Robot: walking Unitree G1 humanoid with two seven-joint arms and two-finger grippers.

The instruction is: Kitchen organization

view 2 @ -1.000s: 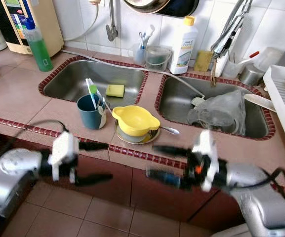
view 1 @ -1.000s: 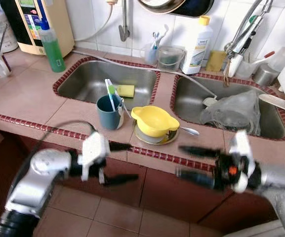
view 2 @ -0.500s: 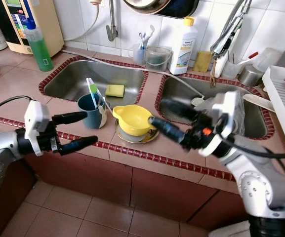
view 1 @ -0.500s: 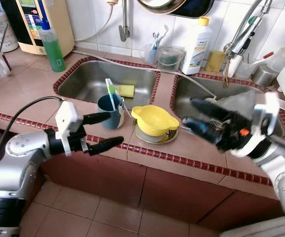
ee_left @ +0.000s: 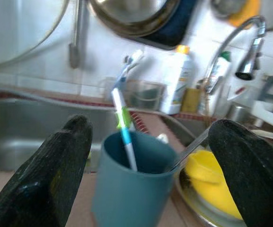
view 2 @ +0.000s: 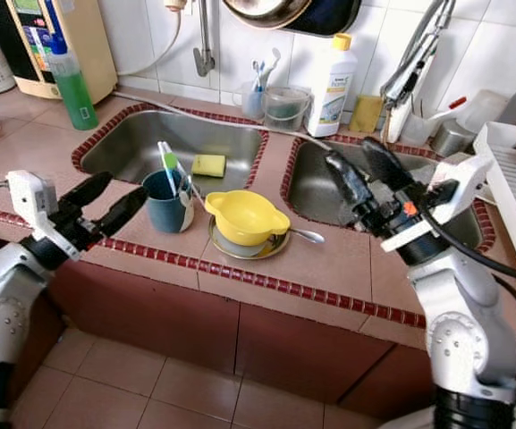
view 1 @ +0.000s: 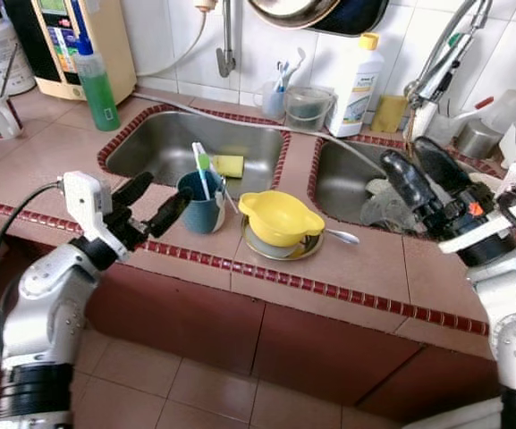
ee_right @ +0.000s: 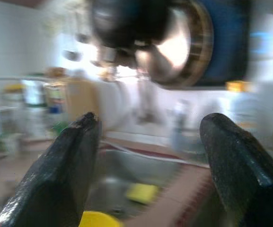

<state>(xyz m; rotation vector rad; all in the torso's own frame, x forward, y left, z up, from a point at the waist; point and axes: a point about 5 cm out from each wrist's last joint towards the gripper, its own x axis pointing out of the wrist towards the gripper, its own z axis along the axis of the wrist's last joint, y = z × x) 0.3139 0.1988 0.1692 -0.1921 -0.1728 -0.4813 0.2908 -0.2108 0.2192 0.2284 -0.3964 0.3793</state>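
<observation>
Left eye view showed the left claw (view 1: 150, 203) spread wide, its fingers pointing at the blue cup (view 1: 200, 202) just beside it on the tiled counter (view 1: 52, 170), while the right claw (view 1: 420, 176), likewise released and empty, hung over the right sink (view 1: 340, 183); a yellow bowl (view 1: 278, 217) sat on a plate right of the cup. Left wrist view framed that cup (ee_left: 134, 177), holding toothbrushes, between the parted fingers (ee_left: 51, 175). Right wrist view was blurred, its fingers (ee_right: 60, 179) apart.
</observation>
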